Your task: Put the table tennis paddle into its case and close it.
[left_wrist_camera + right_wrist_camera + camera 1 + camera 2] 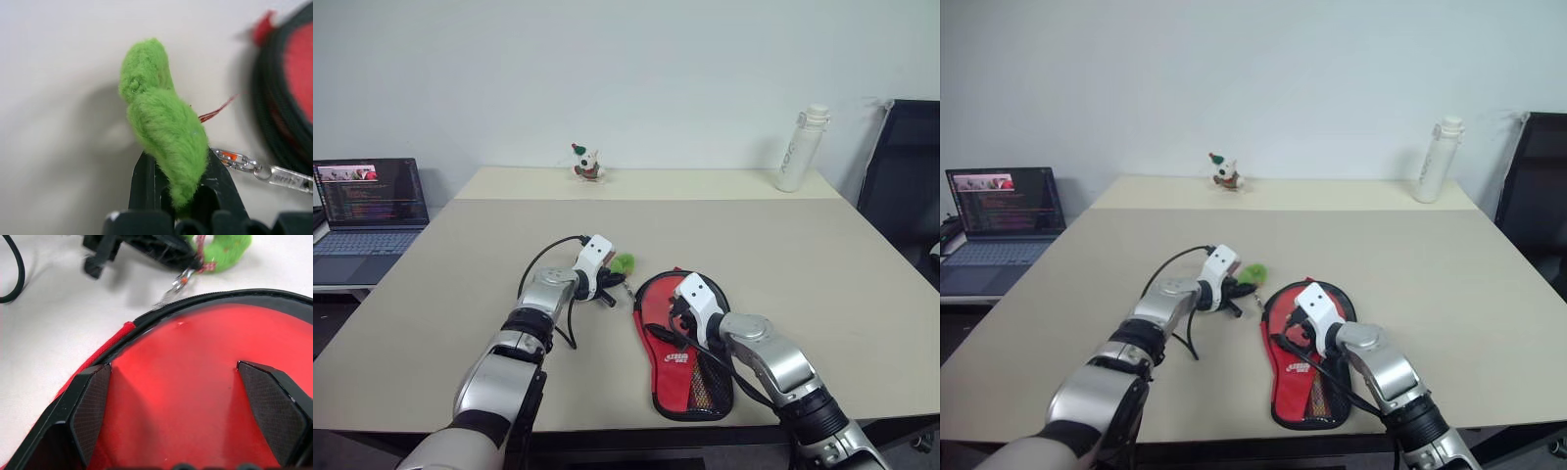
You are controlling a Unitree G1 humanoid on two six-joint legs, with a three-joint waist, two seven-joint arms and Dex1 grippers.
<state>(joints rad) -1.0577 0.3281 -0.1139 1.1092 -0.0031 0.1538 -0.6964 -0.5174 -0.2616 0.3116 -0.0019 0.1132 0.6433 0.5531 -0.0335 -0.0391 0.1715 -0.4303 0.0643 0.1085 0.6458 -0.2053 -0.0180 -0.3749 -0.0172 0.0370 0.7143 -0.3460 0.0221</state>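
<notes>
The left end effector [181, 196] is pinched shut on a fuzzy green tuft [164, 132]. A thin silver chain [254, 169] runs from the tuft toward the black rim of the case [683, 345]. It looks like the tuft is the pull for the zip, but the zip slider itself is too small to make out.

The case lies flat on the tabletop [822, 255], just in front of the robot. The red face of the table tennis paddle [205, 382] shows inside it, so the paddle seems to be in and the case seems not yet zipped.

The right end effector [188, 406] is spread wide. Its 2 fingers [90, 406] hover right over the red face, and I cannot tell if they press on it.

What could go wrong: if the left arm pulls and nothing holds the case down, the whole case may slide along the tabletop and the zip will not run. The soft tuft could also slip out of the grip, or the thin chain could snag.

The head views show the whole case and both arms. The left wrist view shows the fuzz squeezed between the fingers. The right wrist view shows the wide gap over the red face.
</notes>
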